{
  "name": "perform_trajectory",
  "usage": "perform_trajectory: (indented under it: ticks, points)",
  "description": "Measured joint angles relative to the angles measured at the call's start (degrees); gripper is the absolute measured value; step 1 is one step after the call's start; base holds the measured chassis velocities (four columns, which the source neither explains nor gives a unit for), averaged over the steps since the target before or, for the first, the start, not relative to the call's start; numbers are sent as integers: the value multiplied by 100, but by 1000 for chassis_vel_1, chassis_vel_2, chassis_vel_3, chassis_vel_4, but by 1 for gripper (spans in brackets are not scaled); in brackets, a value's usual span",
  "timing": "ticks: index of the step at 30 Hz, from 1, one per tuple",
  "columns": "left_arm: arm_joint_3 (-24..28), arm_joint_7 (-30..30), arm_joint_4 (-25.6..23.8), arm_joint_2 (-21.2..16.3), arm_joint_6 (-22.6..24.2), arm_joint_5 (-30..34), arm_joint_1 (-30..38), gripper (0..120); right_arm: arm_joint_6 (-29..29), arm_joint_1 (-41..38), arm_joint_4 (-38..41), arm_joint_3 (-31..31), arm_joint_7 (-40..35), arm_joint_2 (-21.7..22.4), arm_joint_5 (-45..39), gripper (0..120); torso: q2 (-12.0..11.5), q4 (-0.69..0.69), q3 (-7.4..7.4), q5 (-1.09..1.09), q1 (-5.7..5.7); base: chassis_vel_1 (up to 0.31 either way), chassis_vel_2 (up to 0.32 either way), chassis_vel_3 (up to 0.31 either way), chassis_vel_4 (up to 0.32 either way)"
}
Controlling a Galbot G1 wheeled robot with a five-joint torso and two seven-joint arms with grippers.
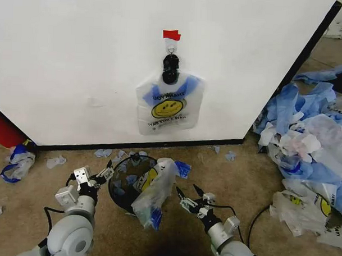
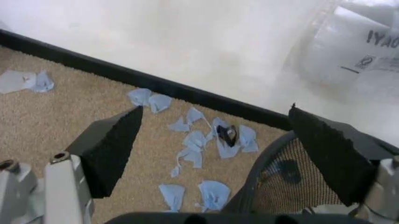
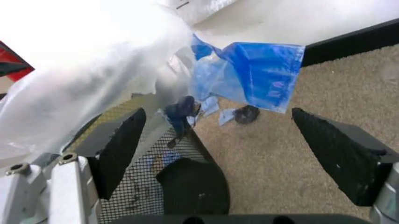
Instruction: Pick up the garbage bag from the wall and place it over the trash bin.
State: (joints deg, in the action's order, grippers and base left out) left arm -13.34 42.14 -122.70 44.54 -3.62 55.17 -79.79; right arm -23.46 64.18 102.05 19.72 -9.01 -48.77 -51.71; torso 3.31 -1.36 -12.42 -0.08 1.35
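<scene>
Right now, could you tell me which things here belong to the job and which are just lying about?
Part of the job:
- garbage bag hanging on the wall
- trash bin, with another bag draped over its rim

Lying about:
- heap of plastic sheets
- blue scraps on the carpet
- red object

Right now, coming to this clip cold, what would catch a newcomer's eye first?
First, the smiley-face garbage bag hanging from a black clip under red tape on the white wall. Next, another smiley bag draped over the rim of the black mesh trash bin on the carpet, with the left hand and right hand open on either side. A heap of blue and white plastic bags sprawls to the right.
</scene>
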Motion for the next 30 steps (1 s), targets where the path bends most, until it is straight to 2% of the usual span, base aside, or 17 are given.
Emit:
perform_trajectory:
  ticks: [11,30]
  points:
    - [-8,-18,3,9,-43,-60,-54,93,6,-335,-9,411,-99,-59,-86,86,0,1,0,1,0,0,0,0,0]
    - [9,-70,145,63,-105,-173,-72,91,62,-468,304,568,-168,-46,-186,84,0,0,0,1,0,0,0,0,0]
